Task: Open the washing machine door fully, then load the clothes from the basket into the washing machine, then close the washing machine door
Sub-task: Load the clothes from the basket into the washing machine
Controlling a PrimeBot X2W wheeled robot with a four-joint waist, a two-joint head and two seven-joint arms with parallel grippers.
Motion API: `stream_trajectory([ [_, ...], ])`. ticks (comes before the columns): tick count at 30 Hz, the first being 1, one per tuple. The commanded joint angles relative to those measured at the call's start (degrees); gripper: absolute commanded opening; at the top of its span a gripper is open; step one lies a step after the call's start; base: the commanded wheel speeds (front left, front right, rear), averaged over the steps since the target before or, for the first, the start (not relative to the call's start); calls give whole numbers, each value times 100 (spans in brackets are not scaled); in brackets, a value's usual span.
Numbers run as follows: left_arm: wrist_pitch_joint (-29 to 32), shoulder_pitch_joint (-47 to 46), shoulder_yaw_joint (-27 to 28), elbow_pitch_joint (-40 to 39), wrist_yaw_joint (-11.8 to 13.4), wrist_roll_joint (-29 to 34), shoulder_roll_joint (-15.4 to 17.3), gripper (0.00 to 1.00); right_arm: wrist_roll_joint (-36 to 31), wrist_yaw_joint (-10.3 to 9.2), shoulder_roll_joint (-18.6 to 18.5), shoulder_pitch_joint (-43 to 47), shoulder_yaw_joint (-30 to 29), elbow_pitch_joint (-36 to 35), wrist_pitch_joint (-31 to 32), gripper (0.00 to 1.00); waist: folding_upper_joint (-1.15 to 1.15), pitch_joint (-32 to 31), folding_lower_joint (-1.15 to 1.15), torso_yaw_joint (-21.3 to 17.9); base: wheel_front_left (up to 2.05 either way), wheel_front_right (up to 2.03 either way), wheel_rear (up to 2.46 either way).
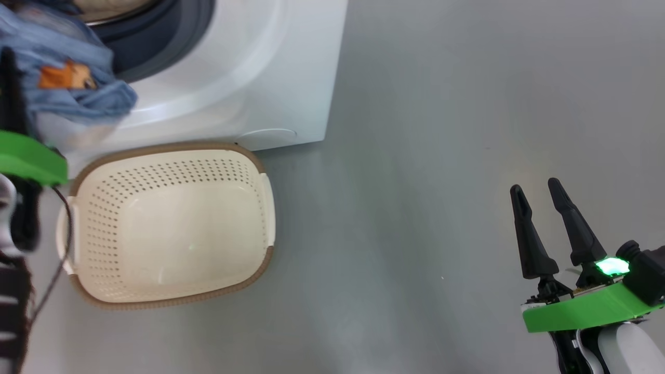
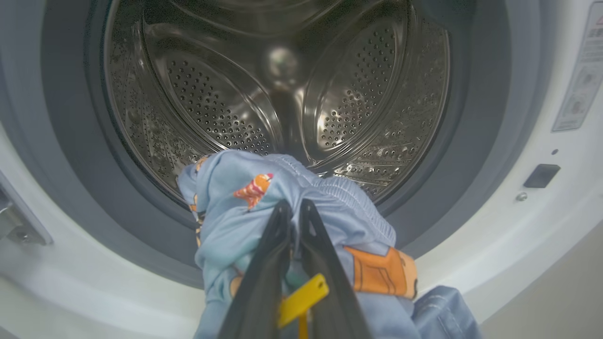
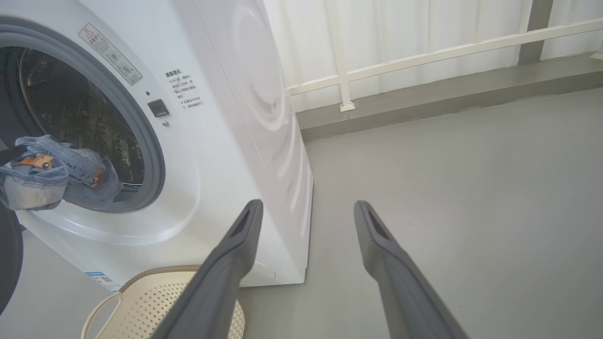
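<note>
Clothes: a bunched blue bundle clenched in your left pincer, wrapped round the fingertips and sagging below them, at the mouth of the machine but not inside yet. The drum is straight ahead of the tips. The grey seal rings it, lower lip just under the bundle. Risk one: let go here and the bundle likely lands on that lip or slides off to the floor, since most of the cloth hangs on the near side of the tips. Risk two: a tail left across the seal would get pinched at closing. Risk three: cloth folded round the fingers and the yellow tab behind the tips may cling on release and come back out with the pincer. Basket lies below and behind the pincer, nothing visible in it. Right pincer is far off to the right, released, fingers spread, grasping nothing.
</note>
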Motion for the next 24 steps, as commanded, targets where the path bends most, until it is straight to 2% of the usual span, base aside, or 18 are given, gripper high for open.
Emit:
stream_trajectory([
  [1, 3, -398, 190, 107, -43, 94, 344, 0, -73, 42, -65, -111, 135, -98, -46, 100, 0, 207, -1, -216, 0, 0, 0],
  [11, -36, -1909, 46, 1859, -226, 358, 604, 0, -50, 42, 27, -284, 456, -62, -46, 100, 0, 500, -1, -699, 0, 0, 0],
  [24, -667, -3149, -163, 3503, -373, 724, 964, 0, -12, 42, 61, -401, 938, -8, -46, 100, 0, 720, -1, -1261, 0, 0, 0],
])
